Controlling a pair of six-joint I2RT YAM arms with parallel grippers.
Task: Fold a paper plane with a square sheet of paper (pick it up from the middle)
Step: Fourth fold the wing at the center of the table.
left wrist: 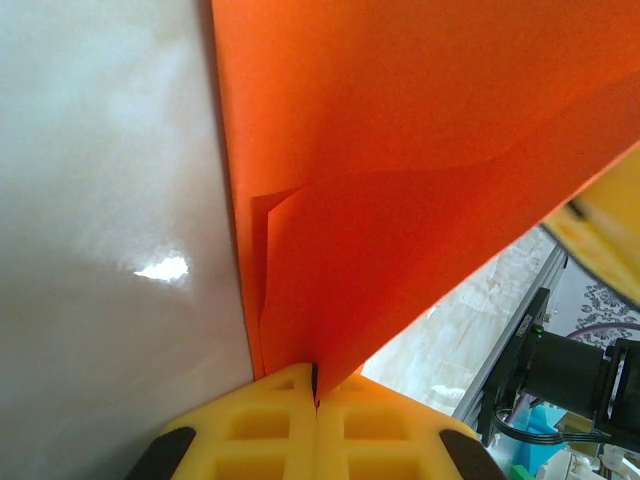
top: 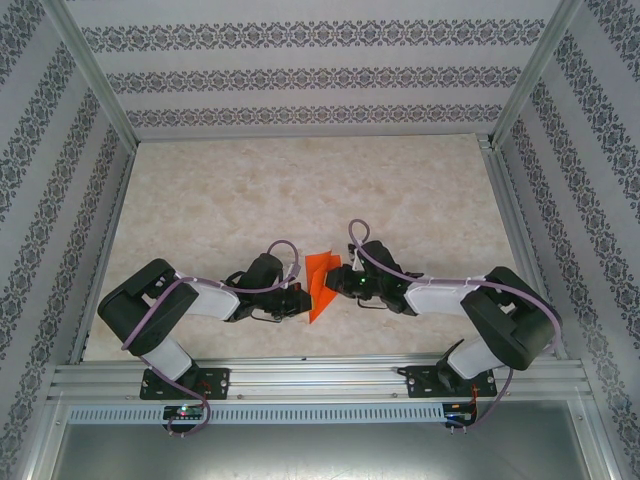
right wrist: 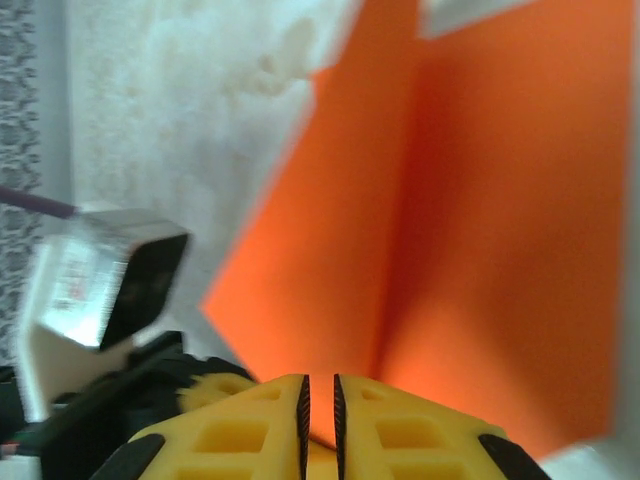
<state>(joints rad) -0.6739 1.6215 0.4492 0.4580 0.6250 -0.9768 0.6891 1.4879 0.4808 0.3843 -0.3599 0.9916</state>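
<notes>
Orange-red sheet of paper (top: 320, 285), partly folded, hangs over the table (top: 220, 200) between your left gripper (top: 298, 298) and right gripper (top: 338, 283), the left clenched on it, the right still closing; I judge a fold is underway, so next align corners before creasing.
</notes>
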